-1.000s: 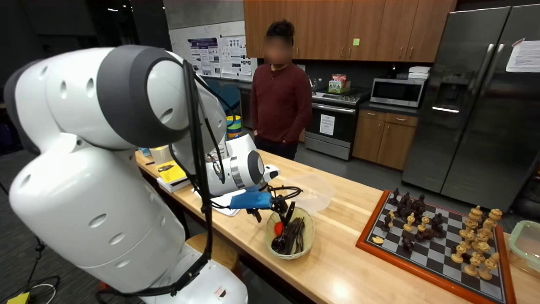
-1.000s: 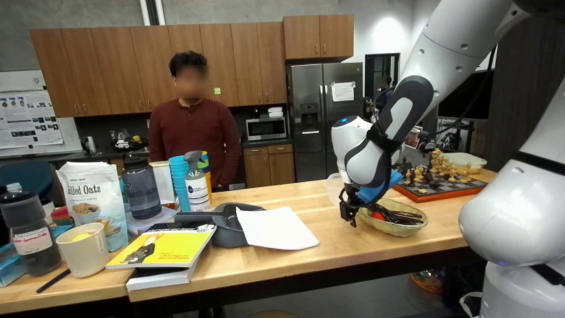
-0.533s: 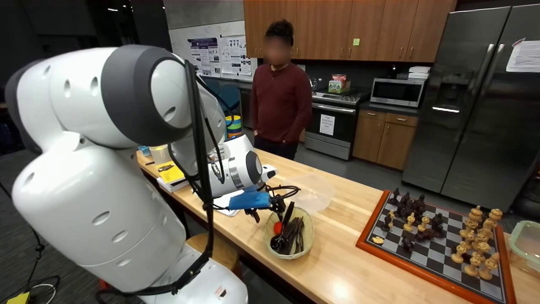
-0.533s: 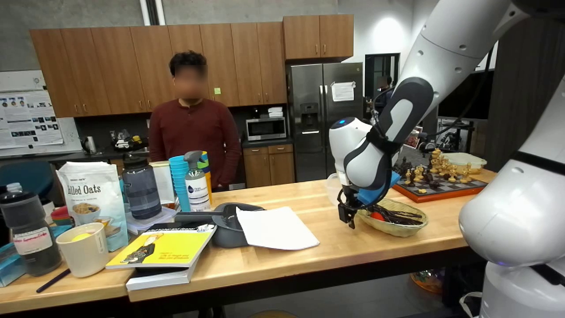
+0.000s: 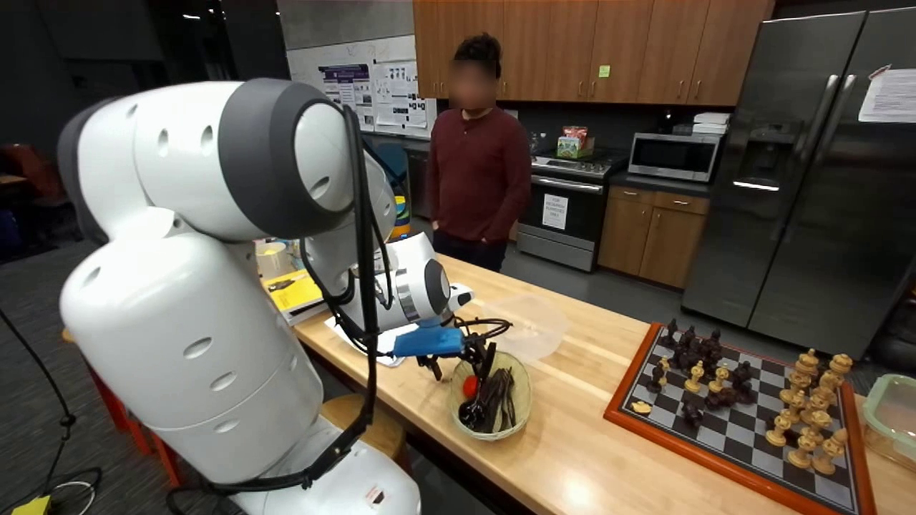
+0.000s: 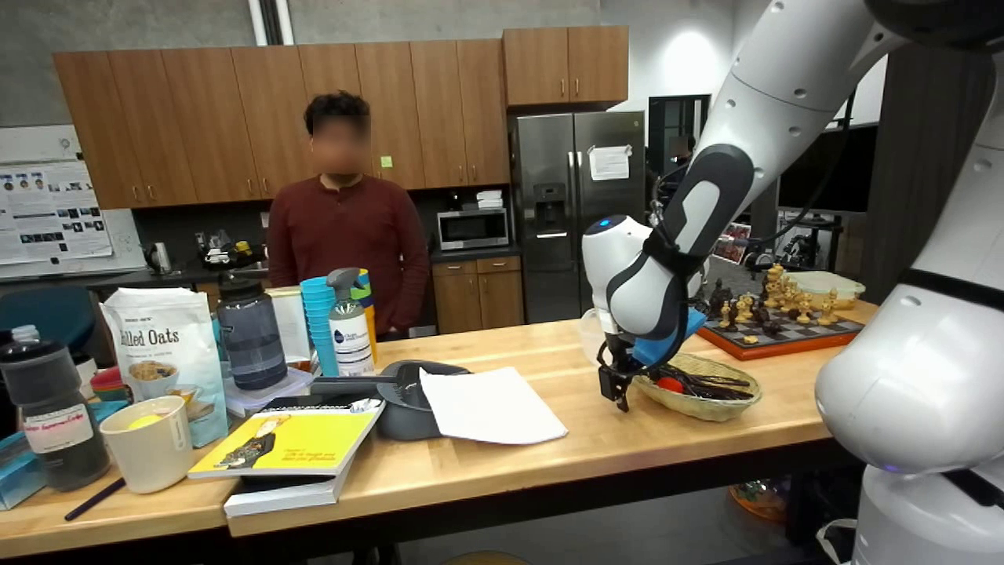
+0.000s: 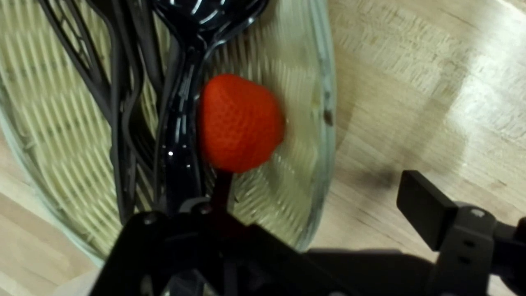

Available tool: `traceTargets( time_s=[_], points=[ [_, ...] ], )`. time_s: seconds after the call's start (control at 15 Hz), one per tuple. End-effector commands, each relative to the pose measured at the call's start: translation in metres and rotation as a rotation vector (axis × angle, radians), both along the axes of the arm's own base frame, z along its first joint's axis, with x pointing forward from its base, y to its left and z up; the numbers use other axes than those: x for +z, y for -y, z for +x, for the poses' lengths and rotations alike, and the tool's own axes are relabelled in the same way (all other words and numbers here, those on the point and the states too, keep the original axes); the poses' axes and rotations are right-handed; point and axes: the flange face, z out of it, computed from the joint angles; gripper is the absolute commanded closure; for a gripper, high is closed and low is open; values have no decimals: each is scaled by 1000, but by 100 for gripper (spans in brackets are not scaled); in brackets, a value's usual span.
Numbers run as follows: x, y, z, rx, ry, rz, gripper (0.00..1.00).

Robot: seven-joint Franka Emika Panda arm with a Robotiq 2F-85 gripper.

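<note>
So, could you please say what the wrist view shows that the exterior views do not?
Only the wrist view shows the dimples on the red object and a dark mark on the basket rim. Only the exterior views show the chessboard, the yellow book, the refrigerator and the person. All share the red object, the basket, dark utensils, wooden tabletop and open gripper.

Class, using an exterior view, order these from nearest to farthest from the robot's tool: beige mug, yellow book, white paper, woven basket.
1. Woven basket: right by the tool.
2. White paper: to the picture's left.
3. Yellow book: farther left.
4. Beige mug: leftmost.
</note>
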Motion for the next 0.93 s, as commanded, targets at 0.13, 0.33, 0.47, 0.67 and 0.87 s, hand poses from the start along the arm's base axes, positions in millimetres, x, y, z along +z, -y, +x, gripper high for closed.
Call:
traceTargets(
  time_s=[0.13,0.33,0.47,0.67,0.87],
  points=[
    [-9,6,11,25,-14,5,26],
    [-11,4,11,36,-14,2,37],
    [-10,0,12,50,-11,0,46],
    [-10,-6,9,66,-10,-6,65],
    [-7,-4,12,78,2,-21,92]
  ],
)
